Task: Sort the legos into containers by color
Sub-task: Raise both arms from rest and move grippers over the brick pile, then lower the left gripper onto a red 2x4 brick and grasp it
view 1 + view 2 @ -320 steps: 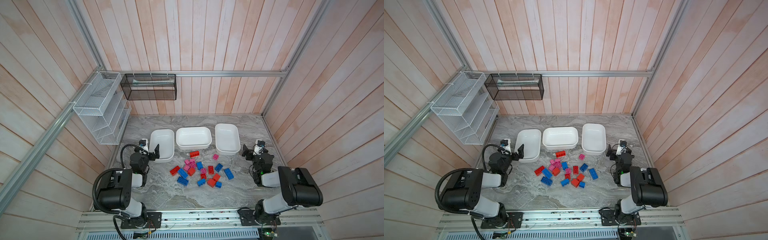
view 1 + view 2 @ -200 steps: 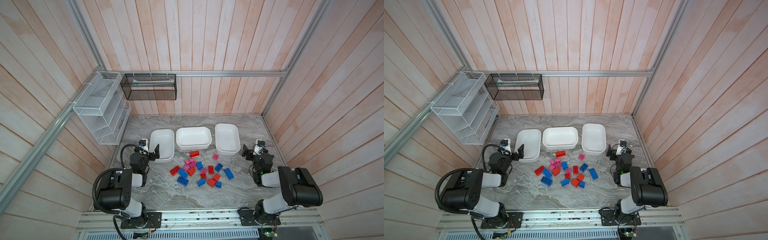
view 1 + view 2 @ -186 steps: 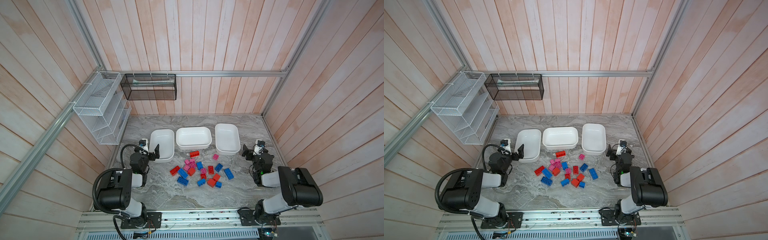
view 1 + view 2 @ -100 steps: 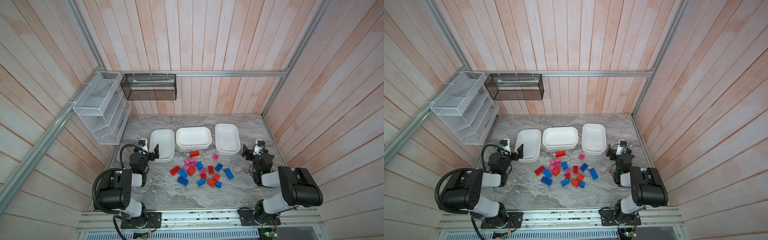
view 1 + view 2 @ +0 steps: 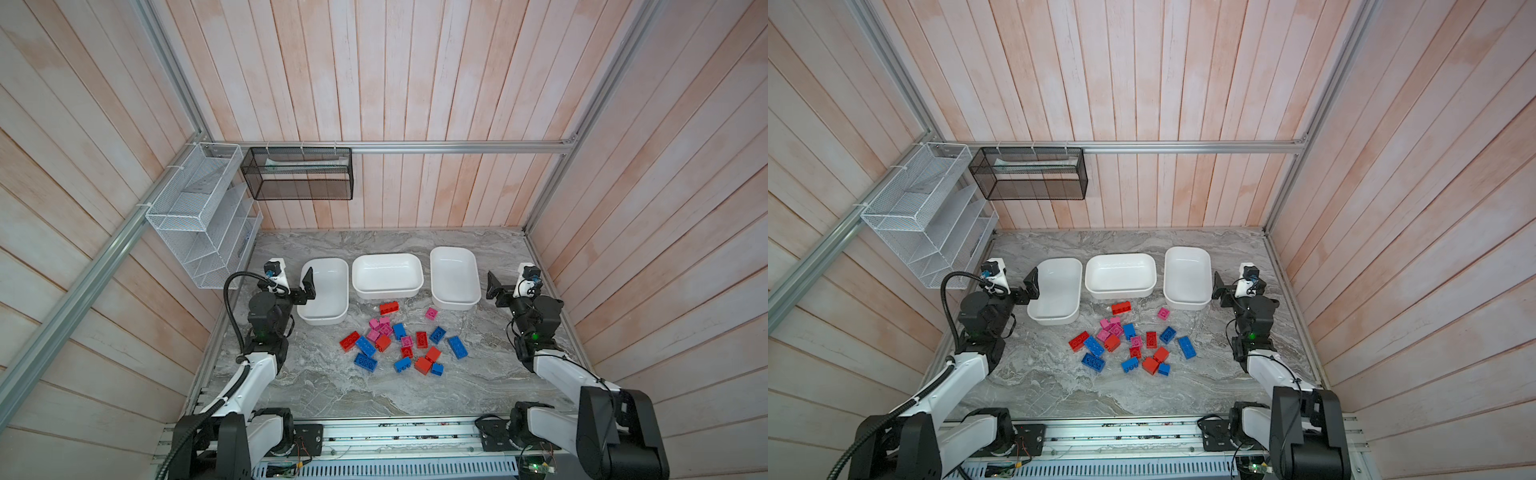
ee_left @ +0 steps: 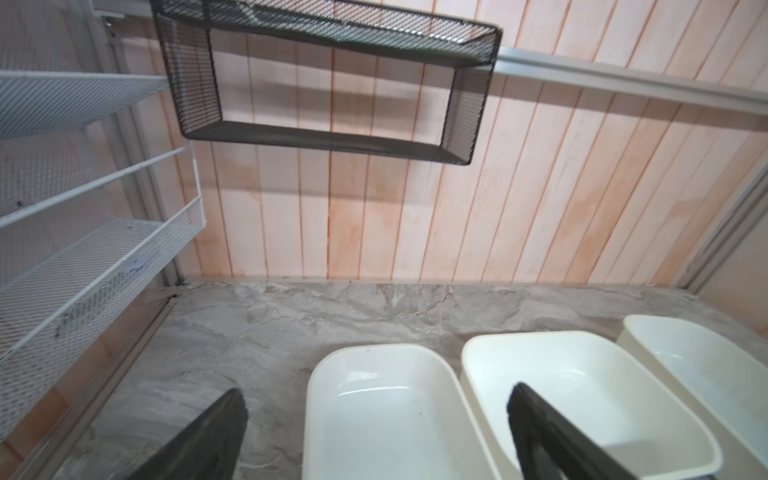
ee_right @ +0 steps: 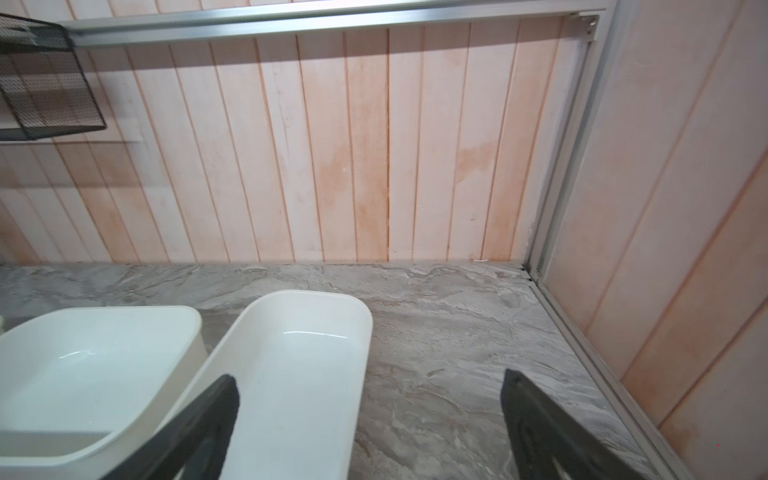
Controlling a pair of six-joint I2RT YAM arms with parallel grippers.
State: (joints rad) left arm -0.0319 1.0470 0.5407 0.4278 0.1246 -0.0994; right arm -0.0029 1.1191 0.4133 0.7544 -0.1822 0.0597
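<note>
In both top views the legos (image 5: 406,341) (image 5: 1136,341) lie loose on the bench (image 5: 332,395) as one red, blue and pink scatter. They sit just on the near side of the three containers (image 5: 1120,293), which stand empty in a left-to-right row. The left arm (image 5: 266,316) holds its jaws apart and empty at the left rim of the left container (image 5: 322,320). The right arm (image 5: 536,316) holds its own likewise just right of the right container (image 5: 455,305). Both pairs aim at the far wall, so the scatter sits nearer and inward of each, behind the way they point. I judge that each wrist must turn back and down before any pick. Neither arm looks clearly closer to the heap. The lone pink square (image 5: 431,313) and the blue oblong (image 5: 457,347), long axis roughly near-to-far, fall to the right arm's side. The red oblong (image 5: 388,308), long axis left-to-right, lies before the middle container (image 5: 386,294). In the left wrist view the fingers (image 6: 208,436) stand wide with nothing gripped, the left container (image 6: 374,347) lies beyond them, and no lego shows. In the right wrist view the fingers (image 7: 199,428) are equally spread over the right container (image 7: 307,294) and bare bench, again with no lego in sight.
</note>
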